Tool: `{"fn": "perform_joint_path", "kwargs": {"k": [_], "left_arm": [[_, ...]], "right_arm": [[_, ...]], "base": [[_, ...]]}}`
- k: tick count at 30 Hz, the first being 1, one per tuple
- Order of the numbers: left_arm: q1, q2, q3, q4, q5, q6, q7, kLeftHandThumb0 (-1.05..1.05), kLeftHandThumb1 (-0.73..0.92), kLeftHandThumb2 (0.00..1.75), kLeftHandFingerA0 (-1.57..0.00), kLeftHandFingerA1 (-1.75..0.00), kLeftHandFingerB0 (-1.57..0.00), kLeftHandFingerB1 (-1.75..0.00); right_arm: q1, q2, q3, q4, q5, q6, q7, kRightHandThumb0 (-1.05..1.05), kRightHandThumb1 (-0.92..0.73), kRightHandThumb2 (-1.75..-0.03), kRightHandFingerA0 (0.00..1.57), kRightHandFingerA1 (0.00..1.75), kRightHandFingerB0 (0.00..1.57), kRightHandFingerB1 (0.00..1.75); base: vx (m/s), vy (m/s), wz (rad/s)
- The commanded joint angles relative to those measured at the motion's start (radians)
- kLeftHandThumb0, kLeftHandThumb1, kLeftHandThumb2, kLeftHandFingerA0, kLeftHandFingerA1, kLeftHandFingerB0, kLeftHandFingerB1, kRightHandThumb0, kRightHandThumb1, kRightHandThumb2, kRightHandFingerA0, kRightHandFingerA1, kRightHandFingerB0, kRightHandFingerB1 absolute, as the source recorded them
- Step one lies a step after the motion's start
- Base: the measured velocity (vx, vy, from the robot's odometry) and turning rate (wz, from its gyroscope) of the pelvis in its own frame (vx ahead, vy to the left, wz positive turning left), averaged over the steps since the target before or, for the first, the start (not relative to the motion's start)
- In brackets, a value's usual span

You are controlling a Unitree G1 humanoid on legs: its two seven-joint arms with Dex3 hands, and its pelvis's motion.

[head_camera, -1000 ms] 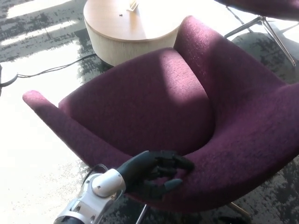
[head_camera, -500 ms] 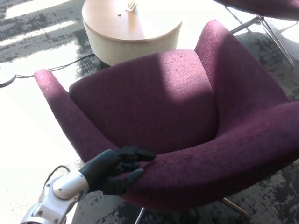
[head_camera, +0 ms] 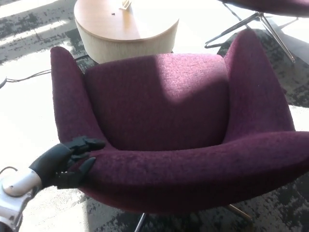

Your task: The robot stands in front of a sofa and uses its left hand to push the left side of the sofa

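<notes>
A purple fabric sofa chair (head_camera: 164, 111) fills the middle of the head view, its backrest nearest me and its seat facing away. My left hand (head_camera: 65, 162) comes in from the lower left and rests against the chair's left rear corner, where the left arm meets the backrest. Its fingers (head_camera: 87, 143) are spread and lie on the fabric, the thumb below them, gripping nothing. My right hand does not show.
A round wooden table (head_camera: 123, 29) stands beyond the chair at top left. Metal legs (head_camera: 251, 24) of another chair show at top right. A black cable (head_camera: 26, 76) runs over the patterned carpet on the left.
The chair has swung clockwise under the push, so its seat now faces straight away. My left hand has slid leftwards along the backrest to the chair's left corner.
</notes>
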Motion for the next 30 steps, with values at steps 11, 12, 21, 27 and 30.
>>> {"fn": "perform_joint_path", "kwargs": {"k": [11,12,21,27,30], "left_arm": [[0.003,0.132,0.178,0.135,-0.068,0.022,-0.05,-1.05,0.92,0.76,0.0,-0.69,-0.03,-0.58],[0.004,0.132,0.186,0.139,-0.069,0.023,-0.05,-1.05,0.69,1.22,-0.01,-0.59,-0.01,-0.5],[0.045,0.127,0.233,0.137,-0.076,0.012,-0.069,-1.05,0.92,0.76,0.0,-0.75,0.0,-0.63],[0.143,0.046,0.254,0.109,-0.114,-0.026,-0.092,-0.42,0.22,1.0,-0.06,-0.59,0.0,-0.54],[0.201,-0.018,0.275,0.117,-0.141,-0.029,-0.105,-1.05,0.67,1.24,0.0,-0.64,-0.05,-0.62]], "right_arm": [[-0.029,-0.023,-0.004,0.019,0.029,-0.042,0.024,-0.72,-0.73,-0.63,0.63,0.4,0.52,0.36],[-0.029,-0.023,-0.003,0.019,0.029,-0.042,0.024,-0.74,-0.61,-0.98,0.55,0.54,0.44,0.49],[-0.022,-0.021,-0.003,0.024,0.031,-0.049,0.019,-0.71,-0.73,-0.63,0.64,0.42,0.53,0.37],[-0.007,-0.029,0.002,0.022,0.03,-0.05,0.019,-0.7,-0.74,-0.64,0.63,0.4,0.51,0.37],[-0.012,-0.031,-0.004,0.033,0.034,-0.043,0.013,-0.69,-0.74,-0.63,0.64,0.41,0.52,0.36]], "base": [[0.0,0.0,0.0],[0.0,0.0,0.0],[0.0,0.0,0.0],[0.0,0.0,0.0],[0.0,0.0,0.0]]}}
